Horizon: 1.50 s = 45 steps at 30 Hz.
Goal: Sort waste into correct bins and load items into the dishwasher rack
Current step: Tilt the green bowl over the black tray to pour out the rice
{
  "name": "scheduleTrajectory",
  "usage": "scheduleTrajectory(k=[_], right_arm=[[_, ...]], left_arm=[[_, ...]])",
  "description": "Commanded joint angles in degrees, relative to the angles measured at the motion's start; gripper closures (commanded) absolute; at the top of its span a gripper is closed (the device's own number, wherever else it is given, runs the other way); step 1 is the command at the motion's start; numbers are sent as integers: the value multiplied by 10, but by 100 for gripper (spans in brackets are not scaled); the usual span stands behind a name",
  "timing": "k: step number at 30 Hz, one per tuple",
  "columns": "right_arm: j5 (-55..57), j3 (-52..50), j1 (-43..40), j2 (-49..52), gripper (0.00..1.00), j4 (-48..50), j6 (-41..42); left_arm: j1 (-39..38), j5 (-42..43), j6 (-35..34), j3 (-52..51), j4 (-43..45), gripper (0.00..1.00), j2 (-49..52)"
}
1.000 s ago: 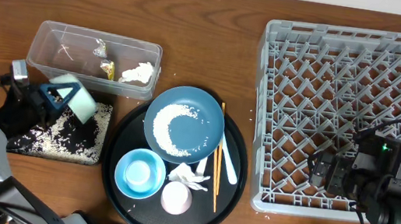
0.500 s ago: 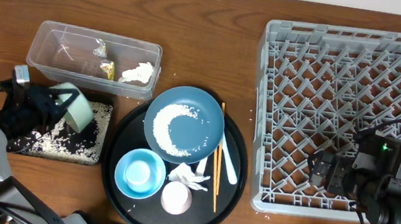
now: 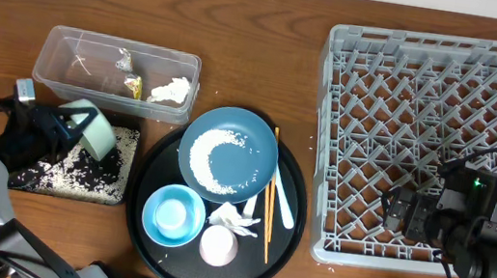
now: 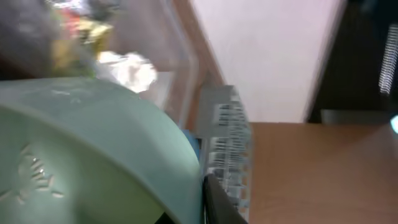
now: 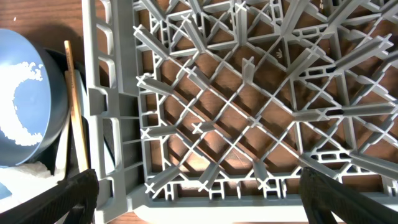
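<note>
Pale-green bowl (image 3: 94, 129) is clamped in the left claw (image 3: 63, 125), tipped on its side over the flat black tray (image 3: 123, 168) near the bench's left edge. Over the last second it has rolled further over and drawn slightly toward that edge, and rice grains (image 3: 69, 170) lie scattered across the tray. Its inside is not clearly shown, but it looks emptied. I judge the dumping step nearly done, with the bowl next due at the dishwasher rack (image 3: 321, 149) by the bench's right edge. The right claw (image 3: 405, 215) has not moved. Its jaws are apart and empty, hovering over the rack's near-left corner.
</note>
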Motion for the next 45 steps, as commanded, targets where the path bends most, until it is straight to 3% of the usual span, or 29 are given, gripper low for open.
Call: scheduleTrajectory(k=[1, 4, 6, 8, 10, 12, 15, 18, 19, 21, 25, 28, 29, 31, 34, 35, 37, 38, 40, 43, 45], right_arm=[[-2, 10, 0, -2, 1, 1, 7], [-2, 10, 0, -2, 1, 1, 7], [-2, 10, 0, -2, 1, 1, 7], [-2, 10, 0, -2, 1, 1, 7], [-2, 10, 0, -2, 1, 1, 7], [-2, 10, 0, -2, 1, 1, 7], [-2, 10, 0, -2, 1, 1, 7], [-2, 10, 0, -2, 1, 1, 7], [-2, 10, 0, -2, 1, 1, 7], [-2, 10, 0, -2, 1, 1, 7], [-2, 10, 0, -2, 1, 1, 7], [-2, 10, 0, -2, 1, 1, 7], [-2, 10, 0, -2, 1, 1, 7], [-2, 10, 0, -2, 1, 1, 7], [-2, 10, 0, -2, 1, 0, 7], [-2, 10, 0, -2, 1, 0, 7], [-2, 10, 0, -2, 1, 1, 7], [-2, 10, 0, -2, 1, 1, 7], [-2, 10, 0, -2, 1, 1, 7], [-2, 10, 0, -2, 1, 1, 7], [-2, 10, 0, -2, 1, 1, 7]], left_arm=[[-2, 138, 96, 7, -9, 94, -2], [-1, 76, 89, 7, -5, 94, -2], [-1, -15, 16, 7, -4, 94, -2], [-1, -46, -27, 7, -5, 94, -2], [-2, 90, 50, 7, -2, 94, -2], [-5, 136, 102, 11, -14, 94, -5], [-6, 37, 79, 10, -11, 94, -4], [-6, -93, -49, 10, -11, 94, -3], [-6, -61, -38, 10, -10, 94, -3], [-8, 140, 91, 10, -9, 94, -4], [-12, 69, 99, 15, 0, 94, -7], [-12, -64, -11, 15, -1, 94, -2], [-12, -33, -11, 15, -2, 94, -3], [-14, 139, 97, 15, -12, 94, -3], [-19, 101, 100, 21, 2, 94, -6], [-19, 55, 84, 21, 4, 94, -5], [-18, -49, -7, 20, 3, 94, -3], [-18, -46, -29, 20, 0, 94, -3], [-21, 142, 78, 19, -1, 94, -3], [-23, 105, 89, 24, 4, 94, -8], [-23, -2, 34, 24, 9, 94, -5]])
